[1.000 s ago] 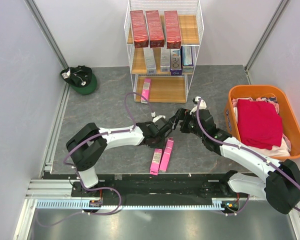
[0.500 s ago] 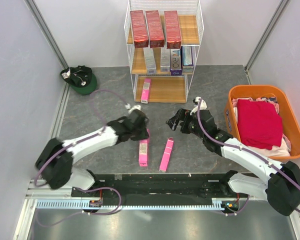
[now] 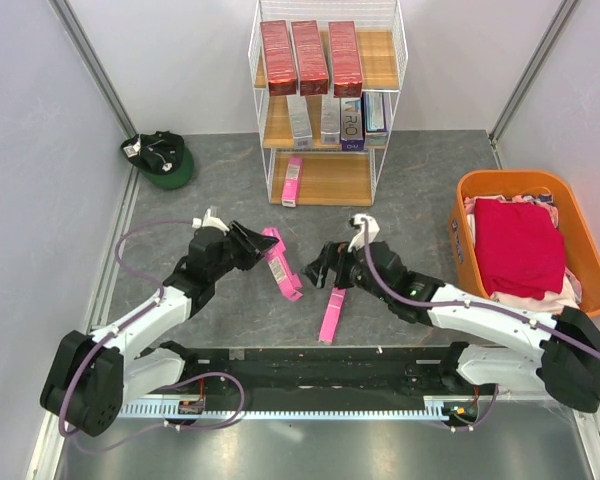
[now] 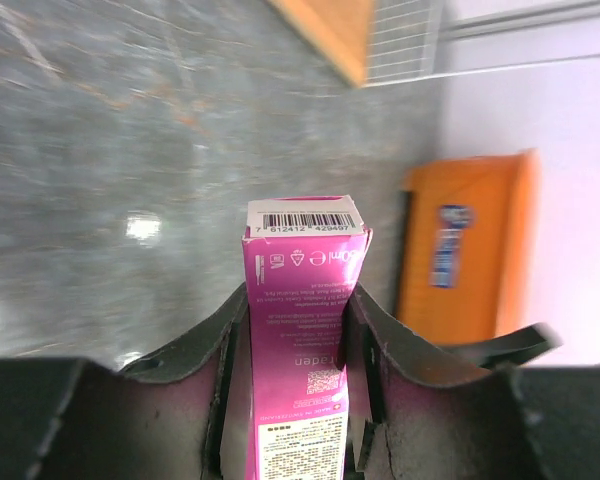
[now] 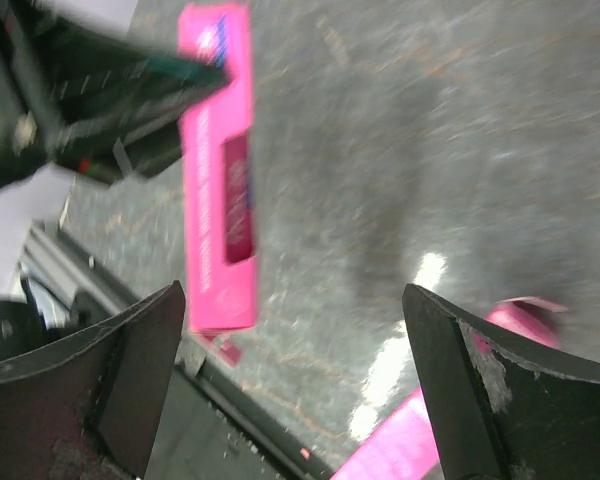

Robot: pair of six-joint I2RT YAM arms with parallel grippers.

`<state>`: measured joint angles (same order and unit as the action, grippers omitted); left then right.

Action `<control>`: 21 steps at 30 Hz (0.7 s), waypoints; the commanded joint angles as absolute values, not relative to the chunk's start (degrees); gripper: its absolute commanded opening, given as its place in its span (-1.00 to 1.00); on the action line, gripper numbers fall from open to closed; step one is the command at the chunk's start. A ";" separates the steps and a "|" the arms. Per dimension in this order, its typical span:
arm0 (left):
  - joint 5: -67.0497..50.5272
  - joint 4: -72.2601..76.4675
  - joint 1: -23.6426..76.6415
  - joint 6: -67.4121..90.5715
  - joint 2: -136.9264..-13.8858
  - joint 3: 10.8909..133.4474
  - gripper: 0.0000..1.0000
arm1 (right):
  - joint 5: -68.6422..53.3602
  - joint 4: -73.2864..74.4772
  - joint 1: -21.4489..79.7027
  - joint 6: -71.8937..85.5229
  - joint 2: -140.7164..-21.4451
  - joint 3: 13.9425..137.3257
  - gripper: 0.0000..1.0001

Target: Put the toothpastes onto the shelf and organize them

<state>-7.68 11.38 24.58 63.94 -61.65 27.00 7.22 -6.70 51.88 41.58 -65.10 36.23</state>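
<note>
My left gripper [image 3: 252, 245] is shut on a bright pink toothpaste box [image 3: 281, 264], lifted off the floor; in the left wrist view the box [image 4: 302, 330] stands between the fingers. My right gripper [image 3: 322, 270] is open and empty, near the lower end of the held box, with a second pink box [image 3: 331, 312] lying on the floor. The right wrist view shows the held box [image 5: 218, 170] and a bit of the lying one [image 5: 400, 440]. A third pink box [image 3: 292, 181] stands on the bottom board of the white shelf [image 3: 325, 175]. Three dark red boxes [image 3: 311, 57] sit on top, silver and purple ones [image 3: 338, 118] in the middle.
An orange tub [image 3: 473, 185] with red cloth stands at the right. A green cap [image 3: 163, 158] lies at the far left. White walls close in both sides. The black base rail [image 3: 300, 365] runs along the near edge.
My left arm swung left and lifted one pink box off the floor. My right gripper moved left toward the same pink box.
</note>
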 commanded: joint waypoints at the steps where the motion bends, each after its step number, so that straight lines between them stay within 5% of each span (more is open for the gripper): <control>1: -11.51 30.32 24.08 77.77 -63.27 24.43 -0.16 | 13.44 -10.19 59.57 39.20 -68.20 39.90 0.96; 12: -13.45 35.42 23.99 79.98 -62.49 22.77 -0.13 | 20.38 -15.47 64.25 38.32 -73.20 40.52 0.69; 14: -13.62 35.68 24.00 80.07 -62.49 22.59 -0.13 | 21.97 -15.73 64.34 38.15 -73.56 40.78 0.39; 21: -13.62 38.14 23.99 80.77 -63.28 21.18 -0.11 | 23.91 -17.14 64.34 37.00 -73.21 40.96 0.12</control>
